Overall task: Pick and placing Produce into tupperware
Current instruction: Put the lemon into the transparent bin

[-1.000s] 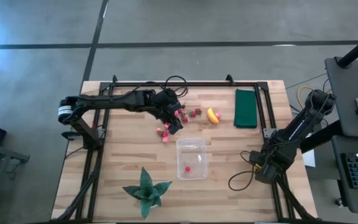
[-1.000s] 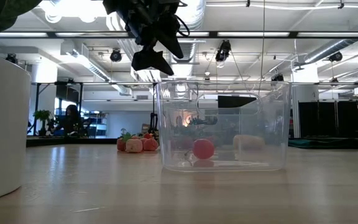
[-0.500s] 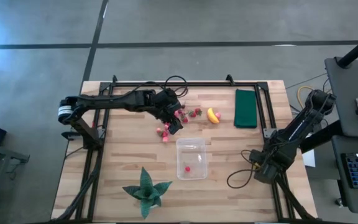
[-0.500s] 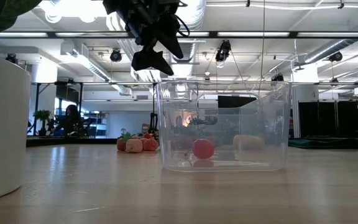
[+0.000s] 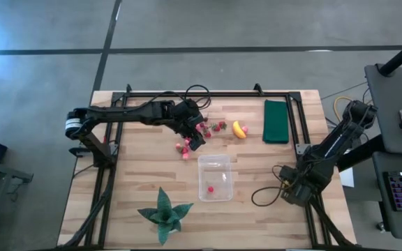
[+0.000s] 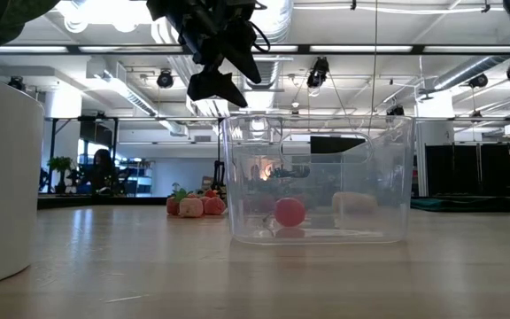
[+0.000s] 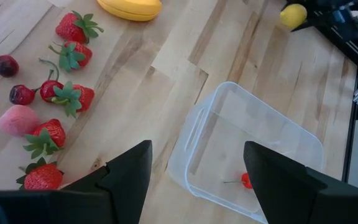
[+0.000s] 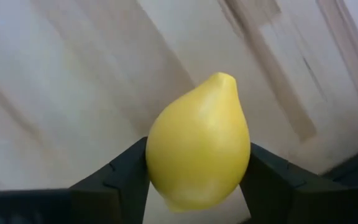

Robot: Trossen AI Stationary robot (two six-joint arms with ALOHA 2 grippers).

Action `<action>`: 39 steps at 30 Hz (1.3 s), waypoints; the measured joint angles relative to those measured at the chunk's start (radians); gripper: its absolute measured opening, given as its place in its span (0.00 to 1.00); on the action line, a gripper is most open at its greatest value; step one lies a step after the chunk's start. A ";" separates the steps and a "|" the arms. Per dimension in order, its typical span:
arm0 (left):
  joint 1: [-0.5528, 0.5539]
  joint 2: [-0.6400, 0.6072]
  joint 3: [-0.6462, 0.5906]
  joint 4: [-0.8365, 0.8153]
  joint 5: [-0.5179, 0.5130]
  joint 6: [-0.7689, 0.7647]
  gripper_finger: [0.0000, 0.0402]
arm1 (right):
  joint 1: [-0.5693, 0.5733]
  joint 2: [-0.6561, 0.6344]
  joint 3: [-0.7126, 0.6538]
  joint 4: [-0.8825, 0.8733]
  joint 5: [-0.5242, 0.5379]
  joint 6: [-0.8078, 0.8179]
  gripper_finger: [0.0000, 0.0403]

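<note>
The clear tupperware stands mid-table with one small red piece on its floor. Strawberries and cherries lie in a loose cluster just beyond it, and the banana lies to their right. My left gripper hangs open in the air between the cluster and the tupperware, holding nothing. At the table's right near side my right gripper points down, shut on the yellow lemon. My right gripper pinches the lemon's two broad sides between its two fingers. The fingers come from above, pointing down, across the fruit's width. The lemon's pointed end sticks out level past the fingers. Whether the lemon rests on the table, I cannot tell.
A dark green flat rectangle lies at the far right. A green spiky plant stands near the front edge, left of the tupperware. Black frame rails run along the table's sides.
My right gripper's wrist has rolled a little where it stands, and its cable loop has shifted slightly toward the table's left. The left arm and the produce have kept still.
</note>
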 joint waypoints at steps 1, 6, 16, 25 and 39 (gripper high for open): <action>0.000 0.000 0.000 0.000 0.000 0.000 0.60 | -0.004 0.000 0.014 -0.001 0.011 0.000 0.49; 0.000 0.001 0.000 0.004 0.000 0.000 0.60 | -0.069 0.000 0.114 0.003 0.109 -0.046 0.50; -0.011 0.014 -0.001 0.043 0.000 -0.002 0.60 | -0.450 -0.001 0.241 0.127 0.225 -0.519 0.51; -0.114 0.014 -0.001 0.005 -0.008 -0.037 0.60 | -0.715 0.119 0.255 0.559 -0.032 -0.876 0.51; -0.218 -0.015 -0.002 -0.256 -0.206 0.072 0.60 | -0.723 0.515 0.611 0.536 -0.063 -0.944 0.54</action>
